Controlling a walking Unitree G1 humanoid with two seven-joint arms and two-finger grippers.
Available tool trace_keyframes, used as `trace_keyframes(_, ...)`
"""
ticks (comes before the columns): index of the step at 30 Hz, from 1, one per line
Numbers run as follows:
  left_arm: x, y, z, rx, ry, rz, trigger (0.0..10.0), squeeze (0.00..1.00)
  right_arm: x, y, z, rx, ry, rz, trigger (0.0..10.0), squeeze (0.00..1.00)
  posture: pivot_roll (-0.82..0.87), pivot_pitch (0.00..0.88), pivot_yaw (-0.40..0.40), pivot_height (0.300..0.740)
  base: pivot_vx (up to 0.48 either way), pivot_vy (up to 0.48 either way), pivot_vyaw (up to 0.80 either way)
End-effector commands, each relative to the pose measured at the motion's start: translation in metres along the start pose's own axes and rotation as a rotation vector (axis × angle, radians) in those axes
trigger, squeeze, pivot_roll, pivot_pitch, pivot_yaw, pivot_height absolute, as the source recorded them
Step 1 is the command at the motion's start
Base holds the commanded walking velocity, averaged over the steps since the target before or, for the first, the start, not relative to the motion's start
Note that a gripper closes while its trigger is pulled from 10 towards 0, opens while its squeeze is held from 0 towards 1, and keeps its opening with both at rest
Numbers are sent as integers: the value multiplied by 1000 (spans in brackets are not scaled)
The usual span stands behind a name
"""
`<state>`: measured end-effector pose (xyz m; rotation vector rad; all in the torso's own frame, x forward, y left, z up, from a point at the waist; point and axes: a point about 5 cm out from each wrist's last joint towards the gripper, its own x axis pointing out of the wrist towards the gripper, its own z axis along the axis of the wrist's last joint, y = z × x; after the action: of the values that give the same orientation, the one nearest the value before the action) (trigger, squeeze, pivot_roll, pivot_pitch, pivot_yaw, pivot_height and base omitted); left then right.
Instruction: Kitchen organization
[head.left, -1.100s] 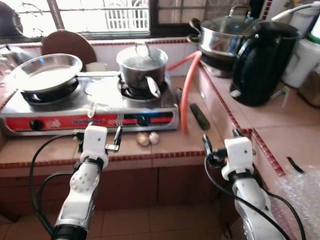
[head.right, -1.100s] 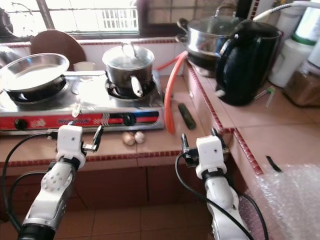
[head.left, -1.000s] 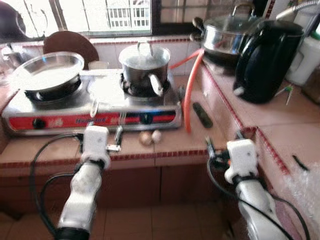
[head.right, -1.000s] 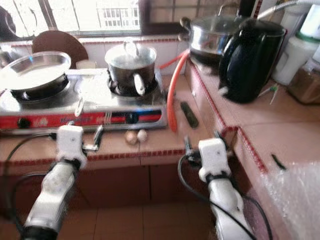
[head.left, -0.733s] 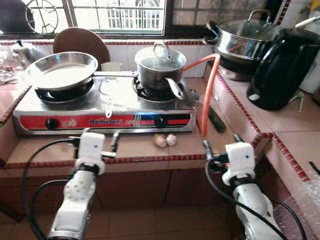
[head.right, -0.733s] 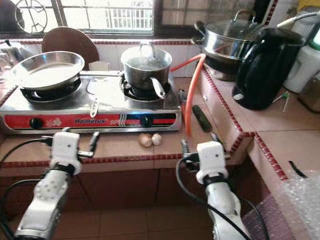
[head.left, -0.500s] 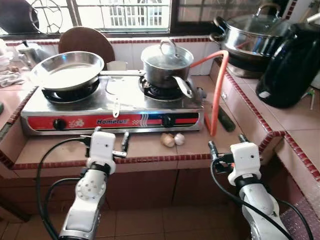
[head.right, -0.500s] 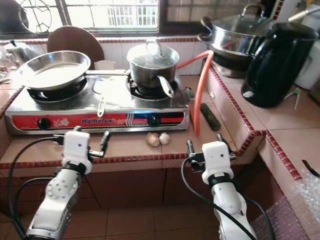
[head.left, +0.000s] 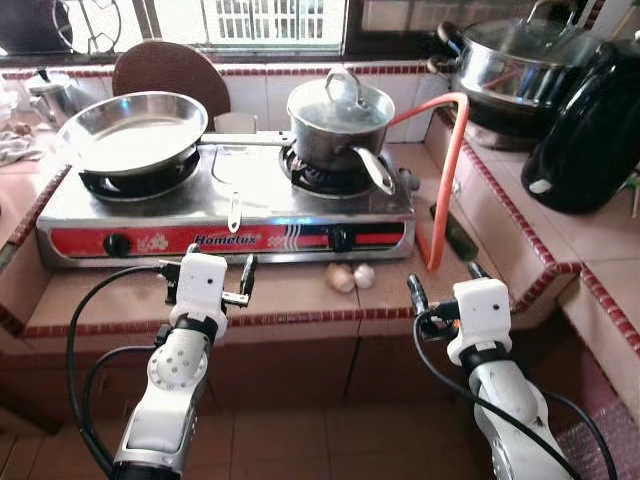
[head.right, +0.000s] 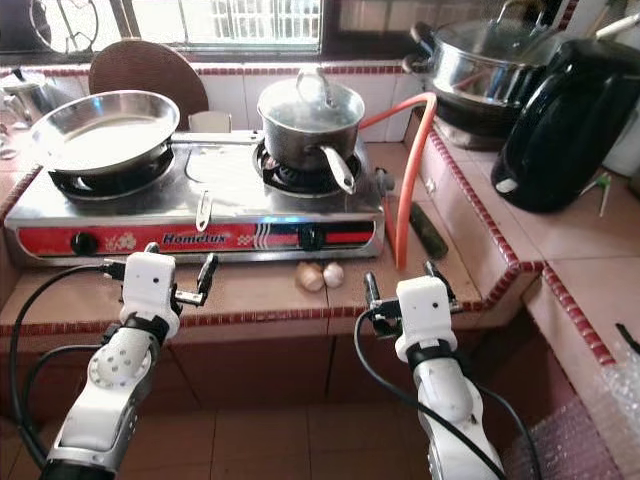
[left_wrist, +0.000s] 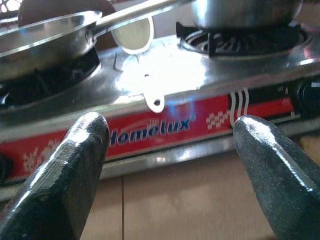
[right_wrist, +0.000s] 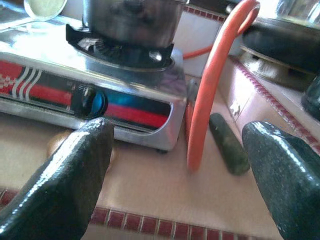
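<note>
Nearest the camera, two silver arms reach toward the front edge of a tiled desk (head.left: 290, 300) trimmed in dark red. The left end effector (head.left: 208, 268) hovers at that edge in front of the stove, its black fingers (left_wrist: 60, 175) spread wide with nothing between them. The right end effector (head.left: 441, 286) hovers near the desk's front right corner, its fingers (right_wrist: 75, 170) also spread wide and empty.

Just beyond, two small brownish rounded things (head.left: 350, 277), too small to identify, lie side by side on the desk in front of the two-burner gas stove (head.left: 225, 205), whose red front panel reads Homelux. An orange gas hose (head.left: 447, 170) arches down to the desk beside the stove's right end, and a dark oblong object (head.left: 458, 232) lies just right of it.

On the left burner sits an empty steel frying pan (head.left: 132, 130); on the right burner a lidded steel saucepan (head.left: 338, 118), handle pointing forward.

On the raised tiled ledge to the right stand a black electric kettle (head.left: 590, 140) and, behind it, a large lidded steel pot (head.left: 500, 55). A round brown board (head.left: 165, 72) leans below the window.
</note>
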<state>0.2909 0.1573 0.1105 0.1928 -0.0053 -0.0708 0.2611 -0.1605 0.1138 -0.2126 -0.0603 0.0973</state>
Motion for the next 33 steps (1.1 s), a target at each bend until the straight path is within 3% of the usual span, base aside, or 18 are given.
trace_keyframes(1, 0, 1, -1, 10, 8, -7, 10000, 0, 0, -2, -1, 6, 5, -14, 10000, 0, 175, 0, -9, 740, -319, 0, 0)
trace_keyframes(24, 5, -3, -1, 4, 16, -22, 10000, 0, 6, -1, 4, 2, -11, -8, 10000, 0, 157, 0, -1, 740, -335, 0, 0)
trace_keyframes(33, 5, -5, -6, 10, 30, -32, 10000, 0, 4, -3, -4, -9, 14, -1, 10000, 0, 151, 0, -9, 740, -332, 0, 0)
